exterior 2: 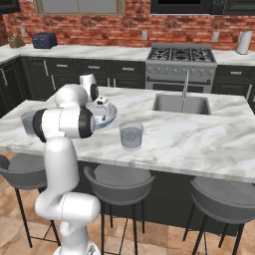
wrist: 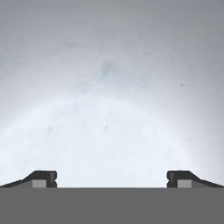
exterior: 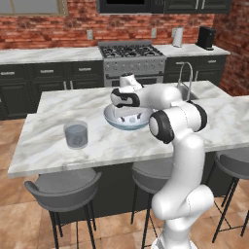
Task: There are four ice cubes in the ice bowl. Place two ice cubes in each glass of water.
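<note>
The ice bowl [exterior: 110, 118] [exterior 2: 110, 115], wide and pale blue-grey, stands mid-counter on the marble island. My gripper [exterior: 128, 117] [wrist: 112, 179] reaches down into it, open, its fingertips [wrist: 43, 178] wide apart with nothing between them. In the hand view the bowl's glossy pale inside [wrist: 109, 109] lies close ahead. The ice cubes are partly hidden by the hand and the bowl's wall. One glass of water [exterior: 76, 134] [exterior 2: 29, 122] stands left of the bowl, partly behind my arm in the right base view. The other glass of water [exterior 2: 131, 135] stands right of the bowl, near the front edge.
A sink [exterior 2: 180, 103] with a tall faucet [exterior: 186, 73] is set into the island to the right of the bowl. Grey stools [exterior: 63, 187] [exterior 2: 119, 182] line the near side. A stove [exterior: 131, 56] and dark cabinets stand along the back wall.
</note>
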